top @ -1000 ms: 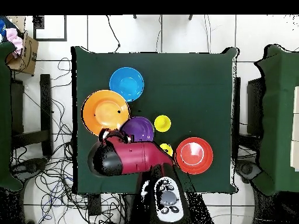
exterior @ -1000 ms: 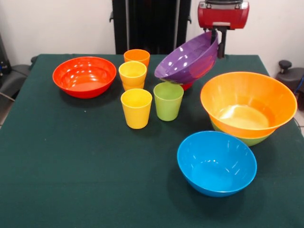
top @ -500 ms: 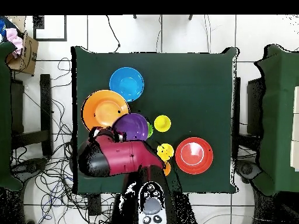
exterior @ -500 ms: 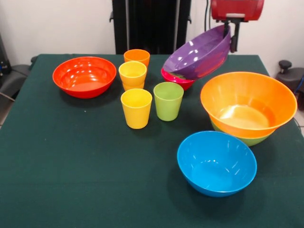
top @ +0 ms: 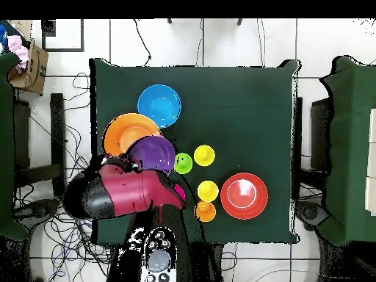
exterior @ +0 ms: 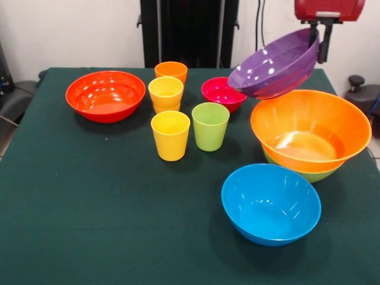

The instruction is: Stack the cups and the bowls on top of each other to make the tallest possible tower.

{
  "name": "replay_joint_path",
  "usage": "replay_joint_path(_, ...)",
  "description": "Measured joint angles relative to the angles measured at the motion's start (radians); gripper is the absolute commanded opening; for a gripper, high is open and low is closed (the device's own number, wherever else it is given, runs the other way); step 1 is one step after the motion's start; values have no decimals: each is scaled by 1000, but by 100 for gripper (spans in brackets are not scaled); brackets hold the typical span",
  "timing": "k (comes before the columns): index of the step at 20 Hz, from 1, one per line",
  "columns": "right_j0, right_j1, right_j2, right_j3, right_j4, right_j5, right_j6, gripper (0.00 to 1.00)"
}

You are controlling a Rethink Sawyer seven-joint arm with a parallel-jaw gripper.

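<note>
Carrying the glossy purple plastic bowl (exterior: 275, 64), tilted, pinched by its far right rim in the black gripper (exterior: 323, 40); hanging clear of the table, just left of and above the large orange plastic bowl (exterior: 310, 129), itself nested in a lime green bowl (exterior: 310, 175).

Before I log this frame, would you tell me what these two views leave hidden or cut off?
- Claw, front view: the purple bowl covers the tip of one finger, so its grip is unclear; the top edge cuts the arm.
- Green bowl, front view: only a sliver shows under the orange bowl.
- Magenta bowl, overhead view: mostly under the arm.
- Orange cup, front view: lower part behind a yellow cup.
</note>
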Motion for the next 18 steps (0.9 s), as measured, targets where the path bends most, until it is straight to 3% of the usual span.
replay_joint_path(5, 38, 29, -33, -41, 21, 0, 0, 0)
replay_joint_path(18, 109, 203, -135, -142, 81, -14, 0, 0)
